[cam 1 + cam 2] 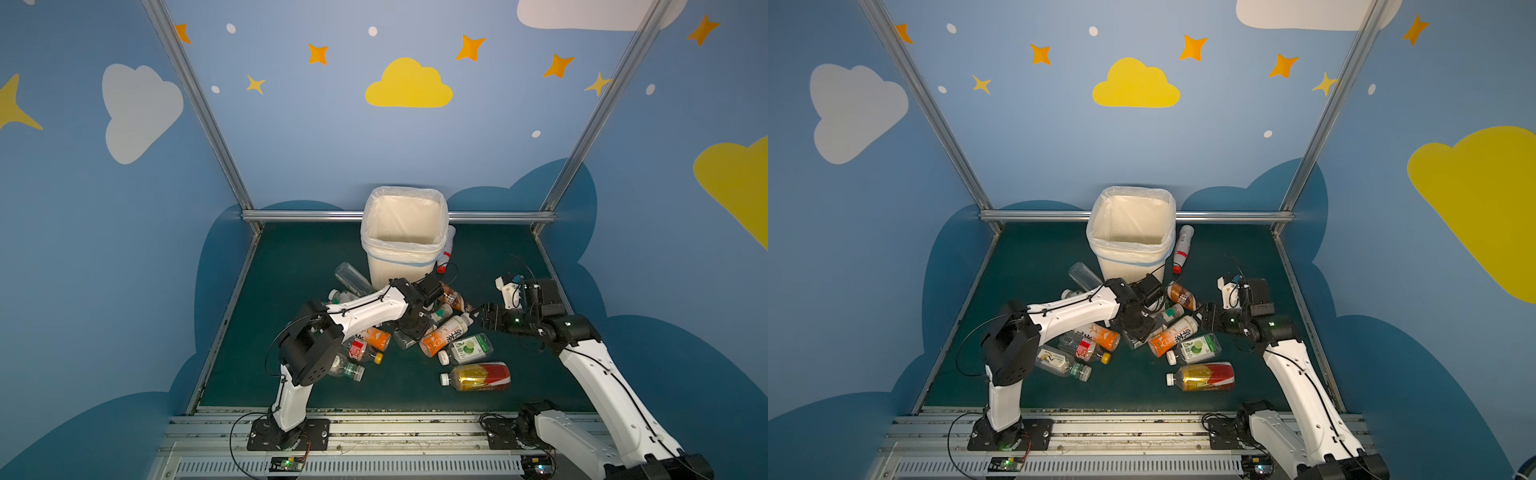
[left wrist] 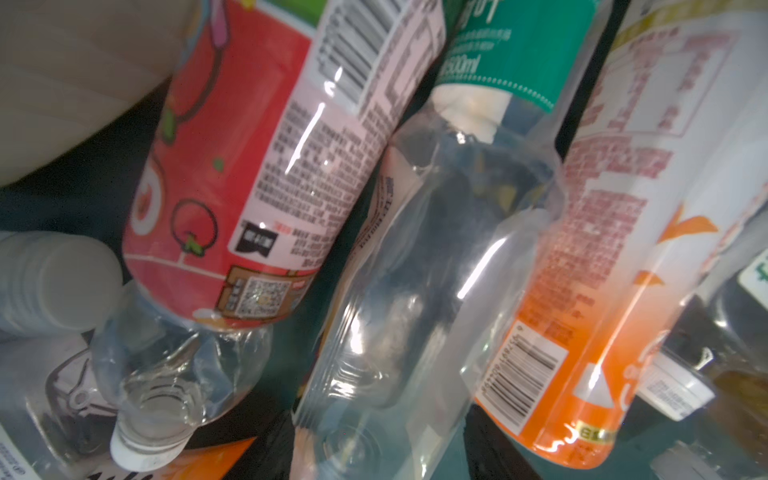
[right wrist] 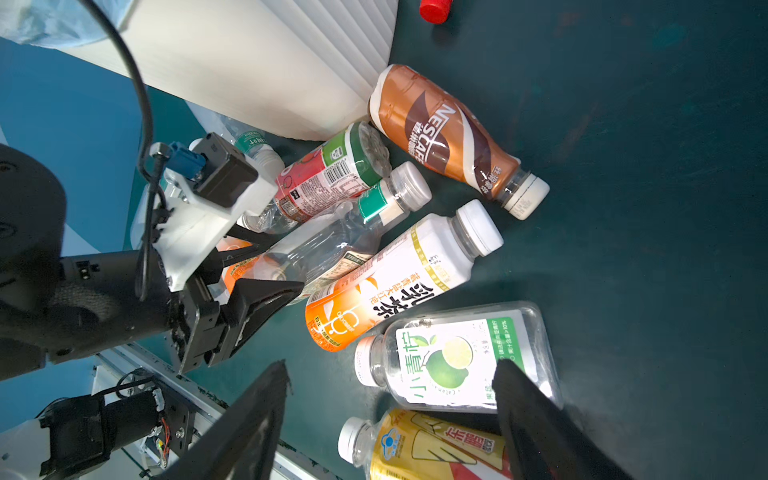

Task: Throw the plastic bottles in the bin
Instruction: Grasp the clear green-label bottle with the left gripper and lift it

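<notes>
The left gripper (image 3: 282, 264) sat low in the heap, its jaws narrowed on a clear bottle (image 3: 328, 245), seemingly clamping it for the lift. The right gripper (image 3: 390, 368) held its jaws wide and empty over a lime bottle (image 3: 453, 357), probably lining up. The other bottles (image 1: 446, 334) lay on the counter (image 1: 282, 270) before the bin (image 1: 386, 272).

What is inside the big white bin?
Only the white bag liner shows inside the bin, and nothing else. The near wall hides part of the bottom, so something small could lie there unseen.

Green mat (image 1: 291, 257): bin (image 1: 390, 272) upright; plastic bottles (image 1: 478, 376) lying, apparently partly piled.
</notes>
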Available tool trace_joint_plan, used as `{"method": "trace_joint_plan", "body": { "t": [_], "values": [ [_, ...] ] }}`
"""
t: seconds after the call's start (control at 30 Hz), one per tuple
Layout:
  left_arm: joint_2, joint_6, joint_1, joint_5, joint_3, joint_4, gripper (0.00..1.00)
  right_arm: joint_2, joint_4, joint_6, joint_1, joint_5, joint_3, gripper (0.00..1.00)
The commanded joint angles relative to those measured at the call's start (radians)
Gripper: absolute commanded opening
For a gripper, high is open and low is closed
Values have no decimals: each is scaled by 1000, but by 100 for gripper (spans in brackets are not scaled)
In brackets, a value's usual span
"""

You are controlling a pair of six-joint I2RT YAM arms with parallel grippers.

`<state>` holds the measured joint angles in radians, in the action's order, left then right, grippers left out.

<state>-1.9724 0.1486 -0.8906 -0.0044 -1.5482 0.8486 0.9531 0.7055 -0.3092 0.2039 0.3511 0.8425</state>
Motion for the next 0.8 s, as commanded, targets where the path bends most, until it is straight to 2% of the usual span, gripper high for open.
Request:
{"method": "trace_joint_plan", "body": {
  "t": [0.0,0.33,0.5,0.77],
  "values": [
    [-39,-15,-4,27,-28,6,66,-7,10,13,-8,-4,19,82],
    [-98,-25,-19,22,-74,16,66,-2,11,16,-17,0,23,84],
    [-126,-27,-25,7,-94,23,70,-2,12,19,-21,2,21,84],
    [-133,-24,-31,-24,-103,24,67,-10,18,24,-32,2,20,84]
  ]
}}
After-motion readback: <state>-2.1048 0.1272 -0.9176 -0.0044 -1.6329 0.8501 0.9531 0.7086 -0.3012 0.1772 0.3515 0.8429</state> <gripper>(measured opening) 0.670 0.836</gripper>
